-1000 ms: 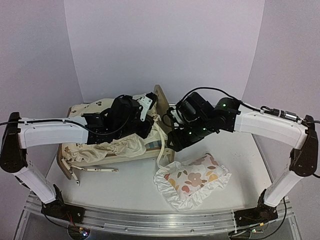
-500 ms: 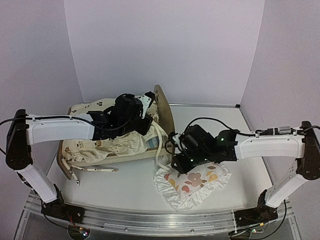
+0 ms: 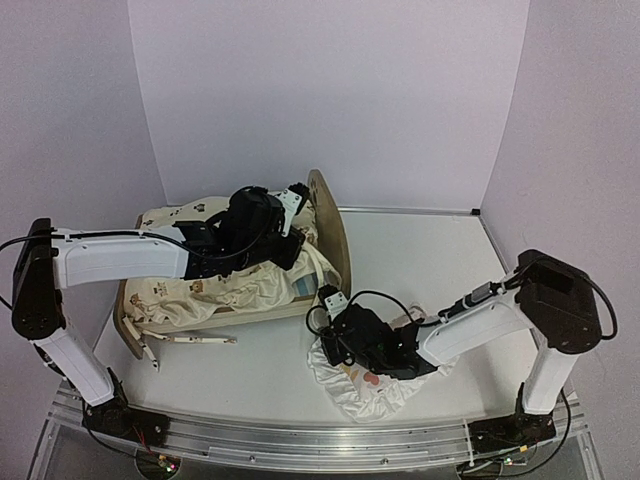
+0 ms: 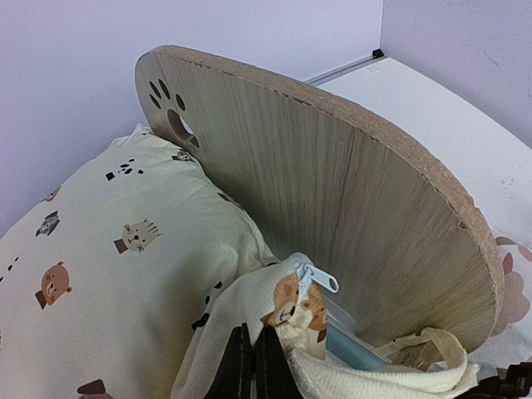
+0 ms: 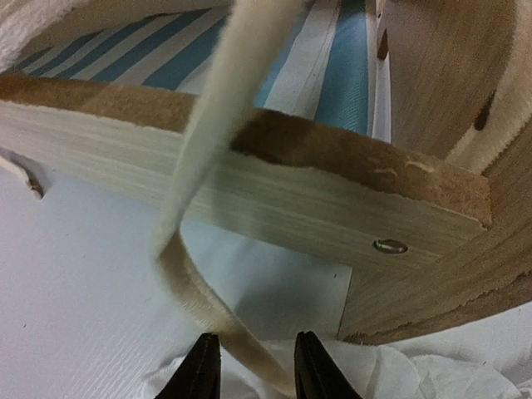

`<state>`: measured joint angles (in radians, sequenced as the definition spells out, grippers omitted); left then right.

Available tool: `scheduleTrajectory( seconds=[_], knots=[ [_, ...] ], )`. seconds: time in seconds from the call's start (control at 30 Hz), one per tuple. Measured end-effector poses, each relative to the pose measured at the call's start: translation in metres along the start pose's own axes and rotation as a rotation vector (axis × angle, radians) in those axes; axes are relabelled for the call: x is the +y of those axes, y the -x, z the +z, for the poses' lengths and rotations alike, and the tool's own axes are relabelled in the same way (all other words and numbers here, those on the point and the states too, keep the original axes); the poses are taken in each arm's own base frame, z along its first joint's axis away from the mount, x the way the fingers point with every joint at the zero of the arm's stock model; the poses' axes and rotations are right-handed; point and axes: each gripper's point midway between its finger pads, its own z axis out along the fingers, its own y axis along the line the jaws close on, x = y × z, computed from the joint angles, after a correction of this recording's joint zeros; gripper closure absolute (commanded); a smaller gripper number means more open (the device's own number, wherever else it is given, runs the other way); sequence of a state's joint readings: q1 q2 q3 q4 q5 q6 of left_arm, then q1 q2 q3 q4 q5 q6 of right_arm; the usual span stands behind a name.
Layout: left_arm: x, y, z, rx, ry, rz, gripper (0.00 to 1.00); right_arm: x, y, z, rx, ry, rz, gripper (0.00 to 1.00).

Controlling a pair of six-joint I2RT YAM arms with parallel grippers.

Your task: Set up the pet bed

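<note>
Soft, even light throughout; the strap (image 5: 212,125) close up looks blurred.

Here's the pet bed (image 3: 335,230), sitting left of centre in the overhead view, flat on the white counter (image 3: 420,250). It's a small light-wood frame. The arched headboard (image 4: 332,191) stands upright at the end nearest the middle of the frame, with a paw-print cutout (image 4: 170,116) near its top, showing at the upper left of the left wrist view. From there the frame runs down toward the lower left, ending at the low footboard (image 3: 130,340). Up close in the right wrist view, the near side rail (image 5: 249,191) crosses the picture, its raw edge on top and a screw head (image 5: 391,246) where it meets the headboard. Behind the rail lies the blue-and-white striped base (image 5: 208,50).
</note>
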<state>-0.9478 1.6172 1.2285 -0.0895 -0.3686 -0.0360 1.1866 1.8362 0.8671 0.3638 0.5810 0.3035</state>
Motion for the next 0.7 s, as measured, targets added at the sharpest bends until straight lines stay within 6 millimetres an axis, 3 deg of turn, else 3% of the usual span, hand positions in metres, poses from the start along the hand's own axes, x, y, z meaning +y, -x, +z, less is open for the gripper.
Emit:
scheduleTrajectory(
  seconds=[0.13,0.2,0.27,0.43,0.57,0.7],
  knots=[
    [0.0,-0.001,0.0,0.005,-0.001,0.002,1.0,-0.008,0.003,0.007,-0.097,-0.055,0.013,0.7],
    [0.0,-0.002,0.0,0.009,0.0,0.003,1.0,-0.011,0.004,0.006,-0.127,-0.063,0.02,0.57],
    [0.002,-0.003,0.0,0.013,0.002,0.002,1.0,-0.009,0.004,0.004,-0.14,-0.038,0.027,0.51],
    [0.007,-0.004,0.002,0.019,0.011,-0.018,1.0,-0.005,-0.003,-0.01,-0.122,0.044,0.021,0.77],
    [0.007,-0.004,0.002,0.019,0.005,-0.027,1.0,-0.006,0.003,-0.013,-0.139,0.042,0.013,0.82],
    [0.005,-0.002,0.0,0.015,-0.008,-0.033,1.0,-0.005,0.013,-0.004,-0.164,0.0,0.003,0.85]
  ],
)
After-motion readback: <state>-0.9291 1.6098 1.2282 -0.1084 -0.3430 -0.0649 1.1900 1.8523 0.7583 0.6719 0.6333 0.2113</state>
